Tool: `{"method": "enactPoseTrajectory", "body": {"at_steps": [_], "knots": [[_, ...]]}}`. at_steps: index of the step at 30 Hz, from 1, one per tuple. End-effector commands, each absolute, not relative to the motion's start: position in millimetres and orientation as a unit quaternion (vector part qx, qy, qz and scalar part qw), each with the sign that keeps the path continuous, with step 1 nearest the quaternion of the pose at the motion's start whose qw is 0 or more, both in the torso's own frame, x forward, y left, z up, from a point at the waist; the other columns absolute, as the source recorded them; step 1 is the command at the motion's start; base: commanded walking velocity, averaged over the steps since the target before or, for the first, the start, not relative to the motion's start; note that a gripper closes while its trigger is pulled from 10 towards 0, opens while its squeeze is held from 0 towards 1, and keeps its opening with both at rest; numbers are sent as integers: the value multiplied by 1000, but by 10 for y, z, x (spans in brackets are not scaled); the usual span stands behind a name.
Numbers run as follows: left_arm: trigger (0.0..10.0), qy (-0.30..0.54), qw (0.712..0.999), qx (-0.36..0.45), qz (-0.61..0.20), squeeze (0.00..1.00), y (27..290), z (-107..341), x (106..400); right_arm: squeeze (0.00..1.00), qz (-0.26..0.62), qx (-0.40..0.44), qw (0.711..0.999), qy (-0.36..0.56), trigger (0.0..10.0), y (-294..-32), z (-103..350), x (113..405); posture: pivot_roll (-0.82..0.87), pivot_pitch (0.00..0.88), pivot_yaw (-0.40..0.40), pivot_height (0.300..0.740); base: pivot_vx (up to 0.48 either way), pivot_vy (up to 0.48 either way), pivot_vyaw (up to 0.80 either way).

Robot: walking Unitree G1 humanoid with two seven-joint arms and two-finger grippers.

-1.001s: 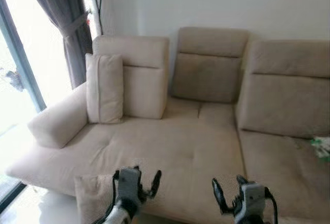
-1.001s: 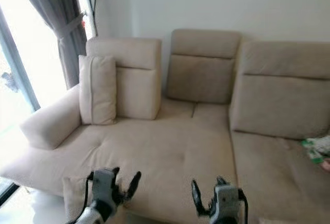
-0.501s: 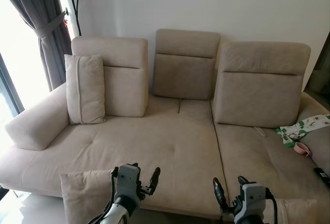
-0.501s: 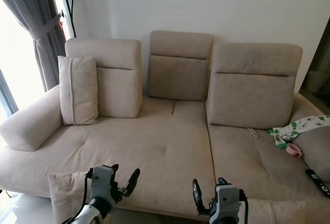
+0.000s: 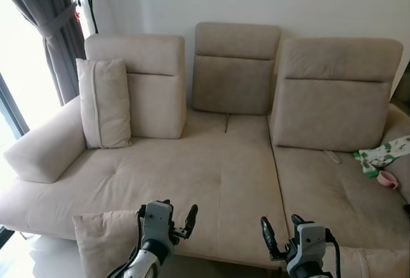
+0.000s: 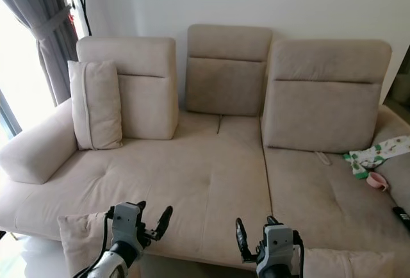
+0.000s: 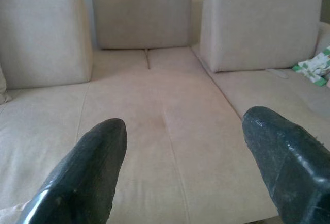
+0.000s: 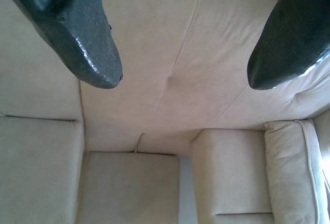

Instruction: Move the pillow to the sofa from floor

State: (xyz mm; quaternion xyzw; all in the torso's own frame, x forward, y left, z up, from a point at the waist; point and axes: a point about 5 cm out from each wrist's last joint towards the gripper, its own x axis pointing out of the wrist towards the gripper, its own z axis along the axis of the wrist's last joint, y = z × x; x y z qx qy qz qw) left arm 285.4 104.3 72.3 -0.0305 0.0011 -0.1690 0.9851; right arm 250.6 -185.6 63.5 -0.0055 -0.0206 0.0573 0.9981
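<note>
Two released hands, left hand and right hand, are to the right of an upright floor pillow leaning against the sofa.

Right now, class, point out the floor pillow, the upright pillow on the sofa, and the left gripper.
floor pillow (image 5: 102,243), left eye view, front face.
upright pillow (image 5: 104,103), left eye view, face centre.
left gripper (image 5: 176,219), left eye view, between fingertips.

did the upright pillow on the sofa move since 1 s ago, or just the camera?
No. The upright pillow leans on the same left backrest beside the armrest, as before; the whole view shifted, so the camera moved.
</note>
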Motion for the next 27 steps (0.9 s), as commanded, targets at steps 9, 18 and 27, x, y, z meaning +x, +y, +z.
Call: {"method": "enactPoseTrajectory", "body": {"at_steps": [9,18,27], "knots": [[10000,18,985,-29,-167,0,1065,655,2818,0,58,-1,998,-13,10000,-1825,586,2481,123,0,25,740,0,331,0],[10000,18,985,-27,-167,0,1067,655,2821,0,59,-1,998,-12,10000,-1826,574,2490,123,0,27,740,0,328,0],[10000,18,985,-26,-169,0,1061,658,2823,0,60,-1,998,-13,10000,-1819,574,2486,122,0,29,740,0,375,0]]}}
